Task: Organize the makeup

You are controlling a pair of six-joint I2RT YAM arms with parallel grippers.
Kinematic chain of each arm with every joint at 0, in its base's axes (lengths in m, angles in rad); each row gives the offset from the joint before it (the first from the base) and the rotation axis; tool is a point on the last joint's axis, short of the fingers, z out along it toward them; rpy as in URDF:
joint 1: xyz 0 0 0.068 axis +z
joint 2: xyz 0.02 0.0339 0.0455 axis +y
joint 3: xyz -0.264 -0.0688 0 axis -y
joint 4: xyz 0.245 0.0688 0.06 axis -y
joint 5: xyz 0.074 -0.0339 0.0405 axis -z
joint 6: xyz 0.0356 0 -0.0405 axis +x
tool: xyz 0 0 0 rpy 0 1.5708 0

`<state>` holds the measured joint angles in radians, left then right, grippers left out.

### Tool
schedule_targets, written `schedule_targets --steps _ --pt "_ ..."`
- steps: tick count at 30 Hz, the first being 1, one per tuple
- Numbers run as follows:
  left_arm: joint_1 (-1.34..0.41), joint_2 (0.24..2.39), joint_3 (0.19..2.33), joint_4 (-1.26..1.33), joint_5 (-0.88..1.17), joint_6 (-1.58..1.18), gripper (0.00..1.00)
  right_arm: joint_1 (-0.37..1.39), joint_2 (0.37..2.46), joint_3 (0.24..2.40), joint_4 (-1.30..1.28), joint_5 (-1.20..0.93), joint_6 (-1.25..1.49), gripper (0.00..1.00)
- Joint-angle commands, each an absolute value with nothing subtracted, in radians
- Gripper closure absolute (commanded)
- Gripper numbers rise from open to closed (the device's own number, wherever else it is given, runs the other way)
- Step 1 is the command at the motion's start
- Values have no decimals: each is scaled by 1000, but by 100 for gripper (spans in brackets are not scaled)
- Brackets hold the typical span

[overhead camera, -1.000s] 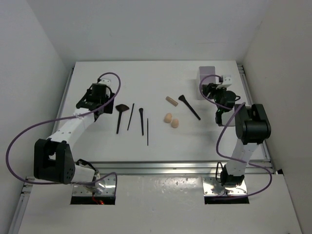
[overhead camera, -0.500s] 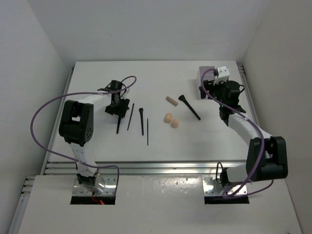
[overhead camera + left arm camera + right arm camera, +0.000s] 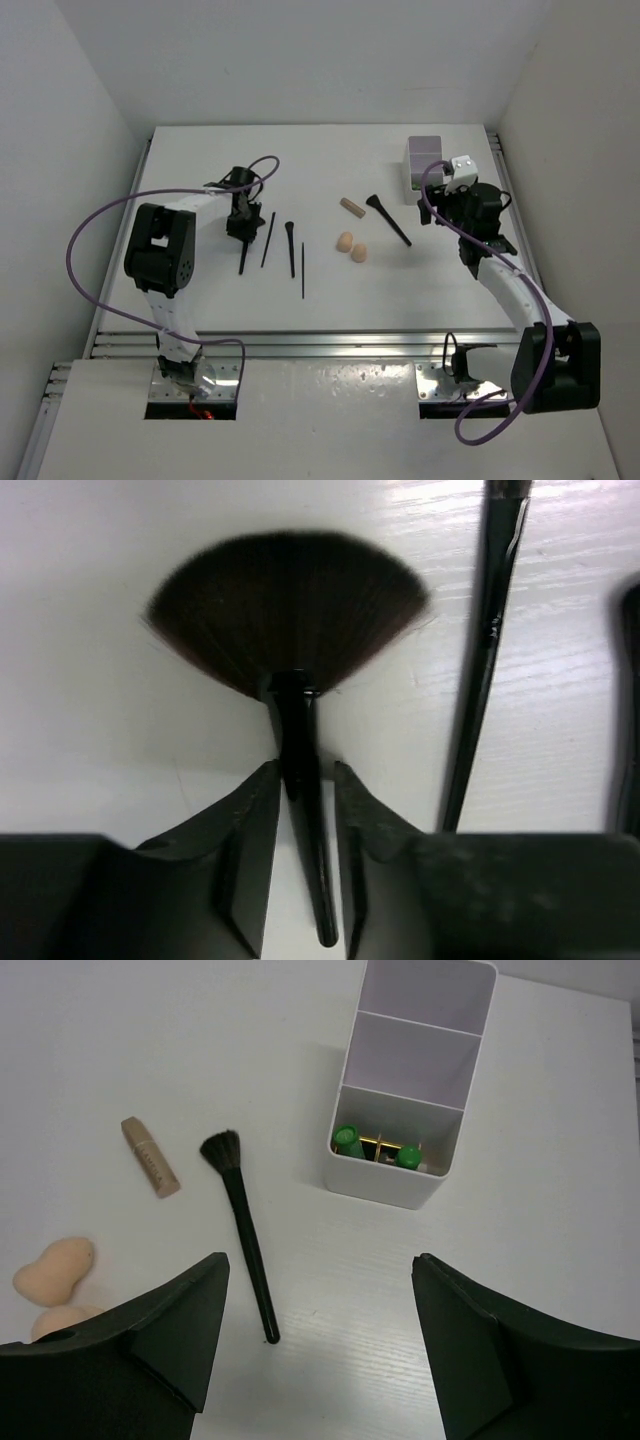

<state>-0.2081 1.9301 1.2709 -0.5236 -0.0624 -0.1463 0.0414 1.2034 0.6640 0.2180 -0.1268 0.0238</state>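
Fan brush flat on table, handle running straight back between left gripper jaws, bristles ahead. Jaws part-open, straddling handle, gap on one side, not clamped yet. Right gripper spread wide, empty, nearer box.

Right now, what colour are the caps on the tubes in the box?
Green. The caps sit in the box's end compartment; the right wrist view shows them best.
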Motion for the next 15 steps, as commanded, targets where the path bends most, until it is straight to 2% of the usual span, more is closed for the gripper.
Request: schedule_targets --steps 1,2,3,5,6,15 --pt "-202 1977 1244 -583 -63 -172 69 35 1154 652 229 -106 11 26" --pt "-193 1988 1244 -583 -63 -172 75 37 1146 647 227 -104 12 26" --pt "-193 1988 1253 -583 -63 -172 87 38 1122 643 218 -100 14 26" --pt "-179 1999 1253 -583 -63 -181 98 37 1103 637 203 -92 14 26" --pt "-169 1999 1265 -583 -63 -195 100 35 1073 637 183 -86 9 26" --pt "-147 1898 1434 -583 -103 -134 100 26 982 565 144 -61 8 26"
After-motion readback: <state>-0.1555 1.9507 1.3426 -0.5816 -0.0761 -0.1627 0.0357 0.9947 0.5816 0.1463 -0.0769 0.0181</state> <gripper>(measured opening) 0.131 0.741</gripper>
